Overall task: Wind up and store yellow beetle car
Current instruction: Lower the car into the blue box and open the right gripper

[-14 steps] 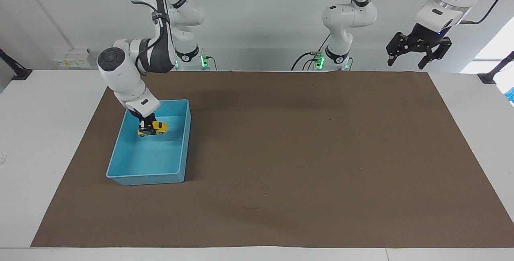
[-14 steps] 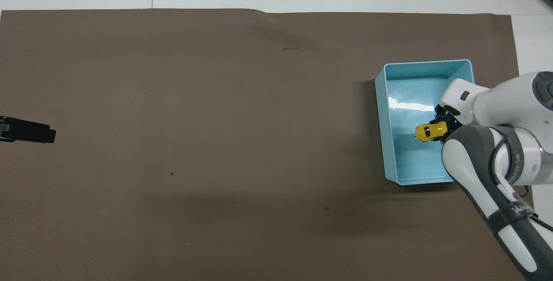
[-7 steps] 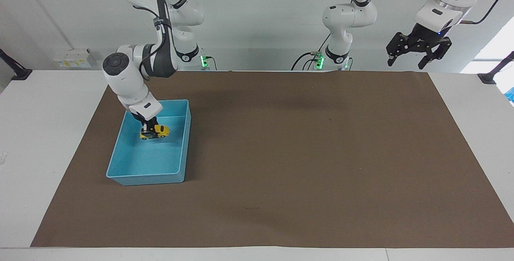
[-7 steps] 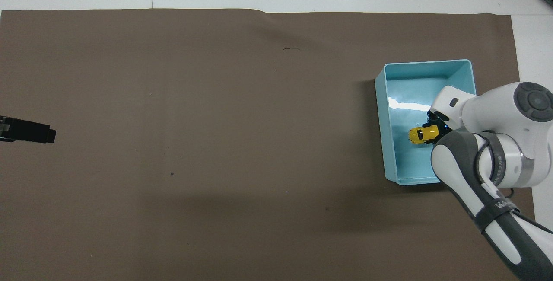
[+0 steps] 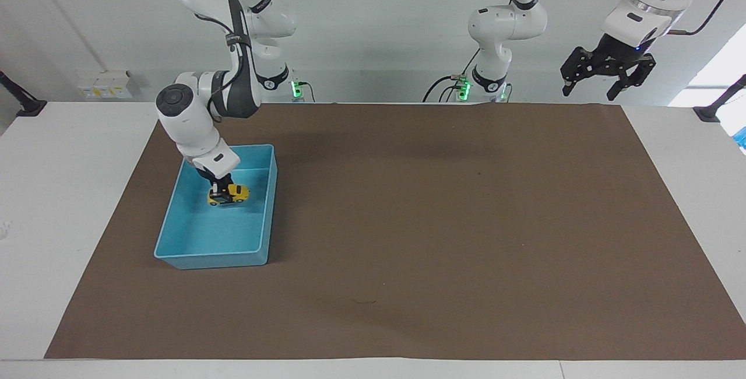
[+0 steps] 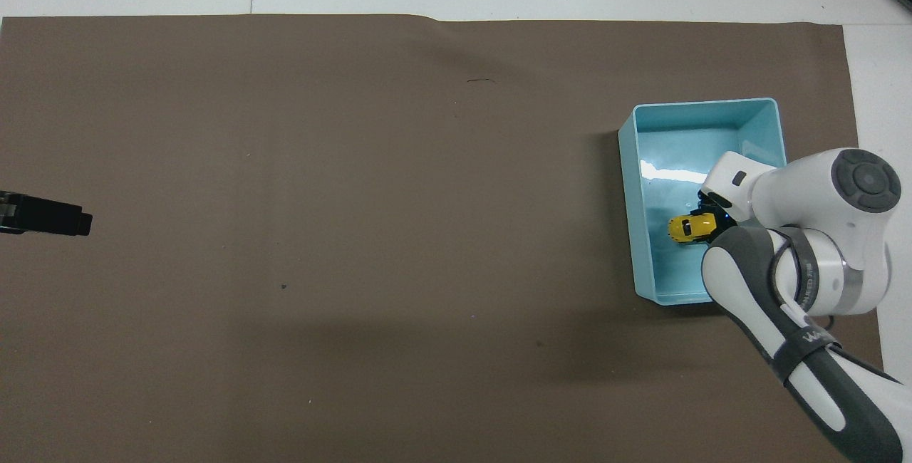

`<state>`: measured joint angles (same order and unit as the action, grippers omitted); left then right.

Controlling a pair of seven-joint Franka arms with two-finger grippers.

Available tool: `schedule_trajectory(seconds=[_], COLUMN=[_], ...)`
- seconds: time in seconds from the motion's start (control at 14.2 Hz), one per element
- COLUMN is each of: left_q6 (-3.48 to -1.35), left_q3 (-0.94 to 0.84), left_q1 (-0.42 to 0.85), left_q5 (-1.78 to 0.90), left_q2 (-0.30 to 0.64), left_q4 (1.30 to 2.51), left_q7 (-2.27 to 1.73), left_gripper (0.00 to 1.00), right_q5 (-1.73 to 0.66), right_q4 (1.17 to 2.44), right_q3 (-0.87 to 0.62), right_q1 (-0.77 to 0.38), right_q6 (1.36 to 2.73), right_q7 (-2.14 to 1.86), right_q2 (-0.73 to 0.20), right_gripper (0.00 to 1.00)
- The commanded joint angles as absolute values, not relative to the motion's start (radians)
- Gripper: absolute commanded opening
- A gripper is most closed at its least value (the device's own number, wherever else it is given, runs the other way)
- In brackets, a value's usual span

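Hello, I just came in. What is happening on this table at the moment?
The right arm reaches into the light blue bin at its own end of the table. Its tool is shut on the yellow beetle car, holding it low inside the bin, so the car is about to be stored. Whether the car touches the bin floor is unclear. The left tool waits open, raised at the table's other end.

Right gripper (image 5: 222, 186) clamping yellow beetle car (image 5: 229, 194) – inside light blue bin (image 5: 263, 216) (right arm's end of table)
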<state>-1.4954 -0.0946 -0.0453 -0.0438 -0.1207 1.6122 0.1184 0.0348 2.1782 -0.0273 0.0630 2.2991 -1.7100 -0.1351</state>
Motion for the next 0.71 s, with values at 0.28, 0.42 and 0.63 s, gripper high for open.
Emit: schedule_trajectory(seconds=[0.28,0.42,0.63], left_q6=[-1.496,-1.496,-1.496], left_q3=[-0.098,-0.098,-0.098], left_q1=[-0.058,-0.058,-0.058], left_q5=[-0.058,-0.058,-0.058], left_q2=[-0.135,-0.135,-0.135], left_q4=[1.626,1.626,1.626], left_q7=[0.117,0.117,0.117], left_gripper=[1.0,1.0,1.0], right_q5=[0.048,0.049,0.049], right_q4=[2.195,2.195,2.195], right_q3=[-0.035,-0.035,-0.035], right_q1=[0.081,0.08,0.08], right_q6=[2.329,2.329,2.329], right_q7=[-1.741,-1.741,-1.74], right_q2=[-0.135,-0.135,-0.135], right_gripper=[0.0,0.0,0.13])
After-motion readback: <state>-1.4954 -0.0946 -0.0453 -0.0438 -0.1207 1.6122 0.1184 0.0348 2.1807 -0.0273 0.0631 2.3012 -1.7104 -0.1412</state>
